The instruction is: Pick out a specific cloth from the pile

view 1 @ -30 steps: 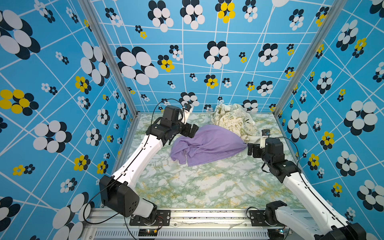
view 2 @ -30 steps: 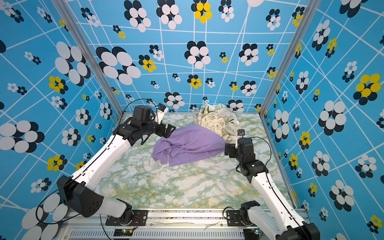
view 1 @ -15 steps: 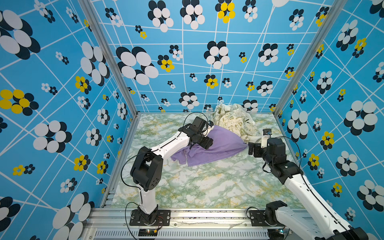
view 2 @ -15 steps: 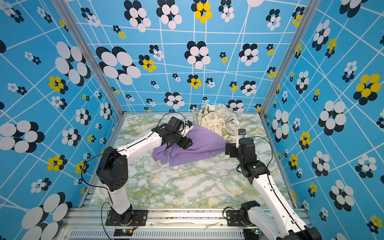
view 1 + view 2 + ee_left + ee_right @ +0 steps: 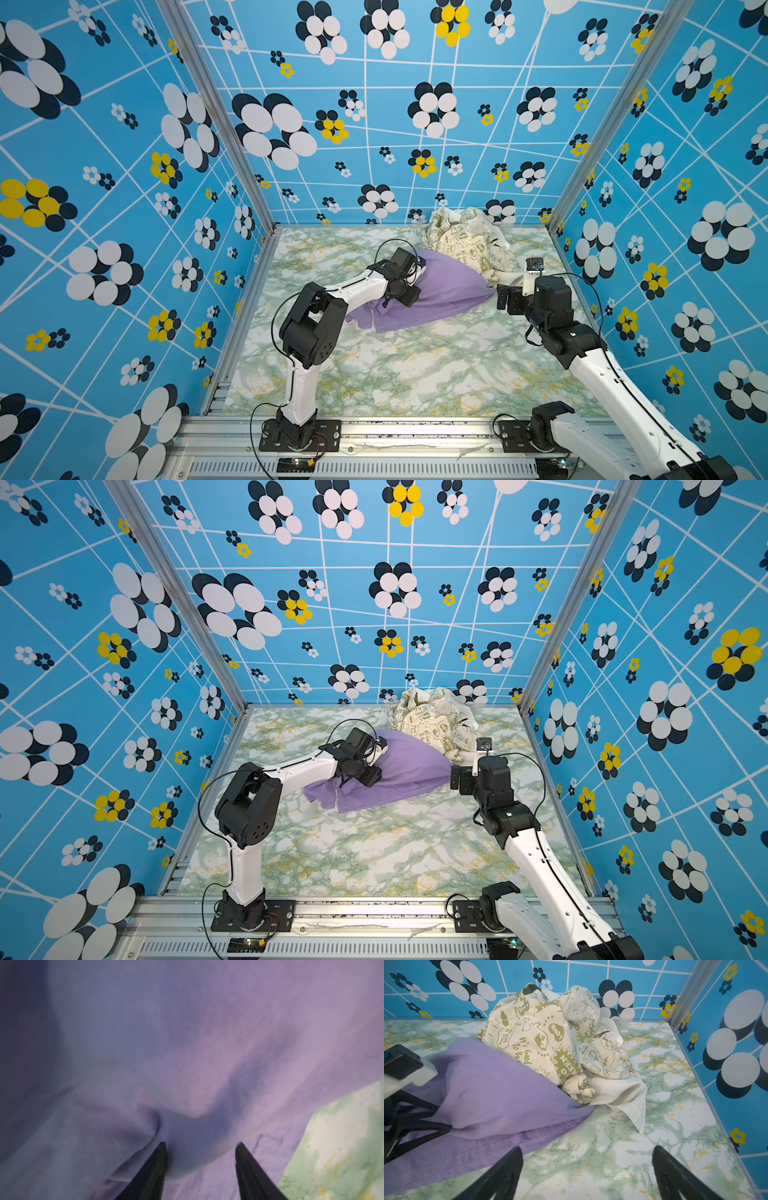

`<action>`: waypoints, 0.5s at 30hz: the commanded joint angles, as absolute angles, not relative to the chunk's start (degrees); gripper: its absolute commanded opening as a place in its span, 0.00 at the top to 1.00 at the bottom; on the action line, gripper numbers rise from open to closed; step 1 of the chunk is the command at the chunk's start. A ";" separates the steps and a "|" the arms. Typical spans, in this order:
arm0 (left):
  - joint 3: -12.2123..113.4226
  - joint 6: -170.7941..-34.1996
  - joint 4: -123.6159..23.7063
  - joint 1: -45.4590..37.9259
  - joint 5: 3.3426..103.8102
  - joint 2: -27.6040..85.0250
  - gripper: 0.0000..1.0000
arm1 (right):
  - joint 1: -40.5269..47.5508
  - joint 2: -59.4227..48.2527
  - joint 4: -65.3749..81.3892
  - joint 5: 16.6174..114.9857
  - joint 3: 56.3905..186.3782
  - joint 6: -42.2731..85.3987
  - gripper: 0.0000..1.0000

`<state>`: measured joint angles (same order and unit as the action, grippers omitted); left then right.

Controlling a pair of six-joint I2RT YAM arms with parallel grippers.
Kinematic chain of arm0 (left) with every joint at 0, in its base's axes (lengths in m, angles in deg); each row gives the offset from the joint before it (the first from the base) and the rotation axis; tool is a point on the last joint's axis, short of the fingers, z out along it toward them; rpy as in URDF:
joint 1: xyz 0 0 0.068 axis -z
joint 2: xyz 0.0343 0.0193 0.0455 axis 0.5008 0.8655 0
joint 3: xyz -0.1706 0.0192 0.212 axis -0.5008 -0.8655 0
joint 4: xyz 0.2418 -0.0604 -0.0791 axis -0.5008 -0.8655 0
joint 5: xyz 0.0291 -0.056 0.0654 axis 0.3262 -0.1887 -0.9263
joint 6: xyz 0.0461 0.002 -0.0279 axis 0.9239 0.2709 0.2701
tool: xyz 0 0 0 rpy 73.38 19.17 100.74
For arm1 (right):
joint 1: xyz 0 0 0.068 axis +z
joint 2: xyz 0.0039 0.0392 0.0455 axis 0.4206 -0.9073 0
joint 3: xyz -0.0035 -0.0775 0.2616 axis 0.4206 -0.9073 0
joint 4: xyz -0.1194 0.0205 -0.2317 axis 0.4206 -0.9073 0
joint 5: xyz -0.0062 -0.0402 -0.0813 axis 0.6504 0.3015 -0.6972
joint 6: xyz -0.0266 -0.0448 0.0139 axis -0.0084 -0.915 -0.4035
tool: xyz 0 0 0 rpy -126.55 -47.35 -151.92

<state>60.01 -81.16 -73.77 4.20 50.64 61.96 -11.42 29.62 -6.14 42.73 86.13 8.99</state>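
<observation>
Cloth: lavender, lies on worktop just in front of pile. Its far edge touches the cream fabric, which looks to overlap it a bit.

Handling: thin, soft, light, prob. not slippery. It will drape and sag w/ no fixed shape, so pinch a raised fold, not flat fabric.

L hand is down on the cloth's mid-left part. Its fingers are part-way apart w/ a bulge of fabric between them, not clamped as far as I can see.

R hand is wide open and empty, over bare worktop by the cloth's corner. The stitched hem there is the firmer spot to grab.

Pull away from the pile, low at first, or the cream layer may drag along.

Writing: none legible on the cloth. Pile print reads "LOVE", "PEACE", "It's Good To Be", "GREEN". No brand tag seen.
</observation>
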 commanded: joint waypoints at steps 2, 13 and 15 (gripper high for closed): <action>59.14 -80.19 -69.20 4.66 47.35 63.46 0.55 | -11.69 30.53 -7.41 42.35 87.08 8.36 0.01; 57.56 -79.81 -63.51 4.20 46.83 63.62 1.00 | -11.70 31.11 -7.41 41.91 86.53 7.91 0.01; 56.96 -80.00 -62.92 4.19 47.80 61.42 1.00 | -11.69 31.37 -7.40 41.70 86.35 7.81 0.01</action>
